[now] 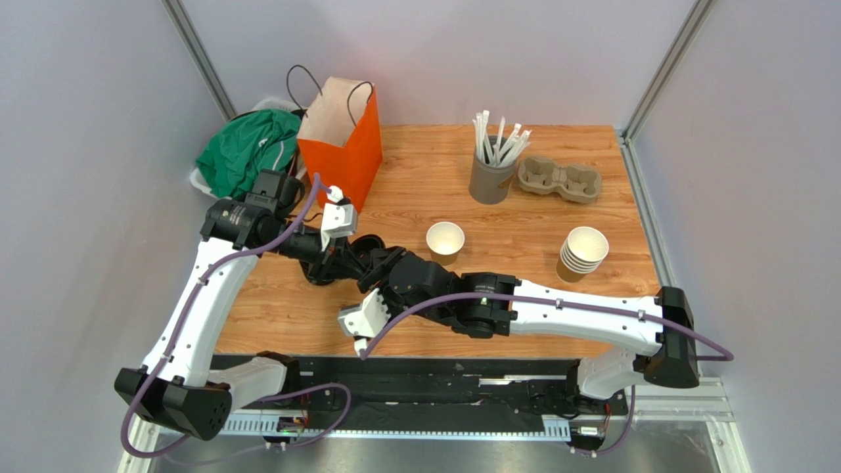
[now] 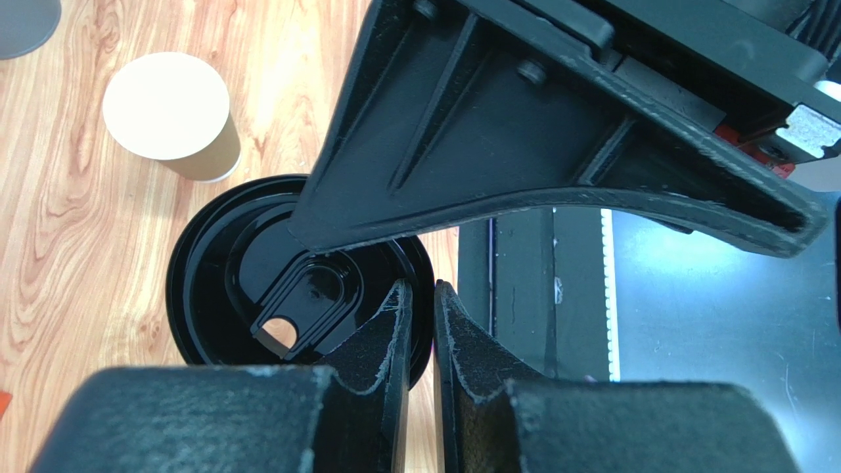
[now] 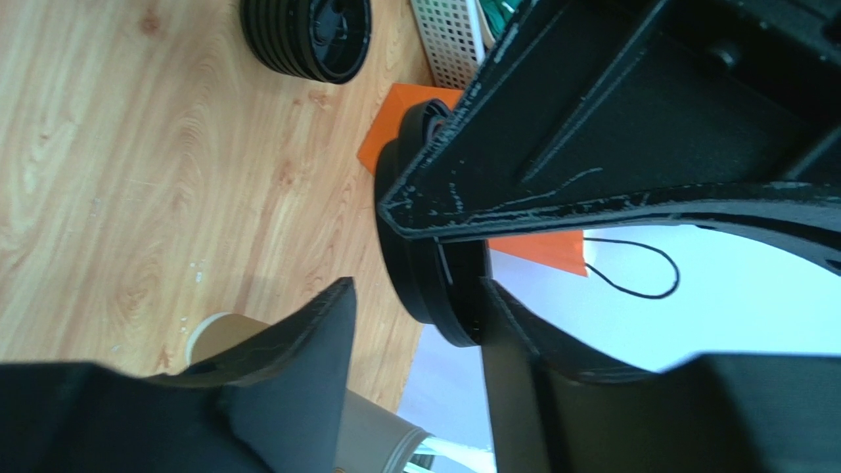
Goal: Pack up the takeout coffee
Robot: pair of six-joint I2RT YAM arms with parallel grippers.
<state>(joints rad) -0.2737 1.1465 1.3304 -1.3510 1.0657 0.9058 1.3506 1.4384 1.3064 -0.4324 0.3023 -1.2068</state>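
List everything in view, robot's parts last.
table: one, wooden, under everything
paper bag: one, orange, far left
basket: one, white, left of bag
cloth: one, green, in basket
cup of straws: one, grey, far centre
cup carrier: one, grey-brown, far right
single cup: one, tan, table centre
cup stack: one, tan, right side
lid stack: one, black, near bag
held lid: one, black, between tools
left tool: one, black, gripping held lid
right tool: one, black, open around held lid
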